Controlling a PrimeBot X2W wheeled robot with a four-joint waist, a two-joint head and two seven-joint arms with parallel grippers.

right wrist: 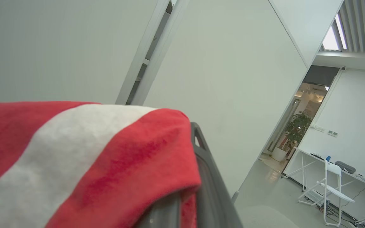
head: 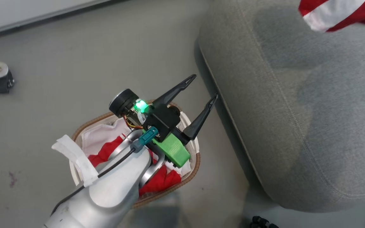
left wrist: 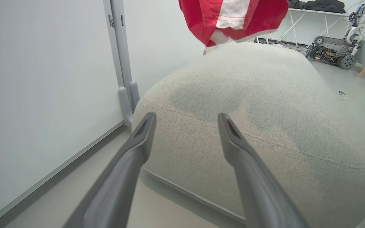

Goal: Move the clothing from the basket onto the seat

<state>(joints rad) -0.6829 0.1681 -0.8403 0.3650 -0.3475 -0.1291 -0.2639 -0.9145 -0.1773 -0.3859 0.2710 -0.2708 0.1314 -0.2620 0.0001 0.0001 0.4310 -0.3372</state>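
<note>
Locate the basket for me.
Head view, lower left of centre: the basket sits on the floor just left of the seat, partly hidden under the open left gripper and its arm, with red clothing in it.

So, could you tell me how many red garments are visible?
2. One red garment hangs over the sofa, pinched in the right gripper; the other garment lies in the basket, partly under the left arm. More could be hidden.

We are holding our dark two-fingered left gripper spread above the brown-rimmed oval white basket. Soft red clothing is lying inside.
</note>
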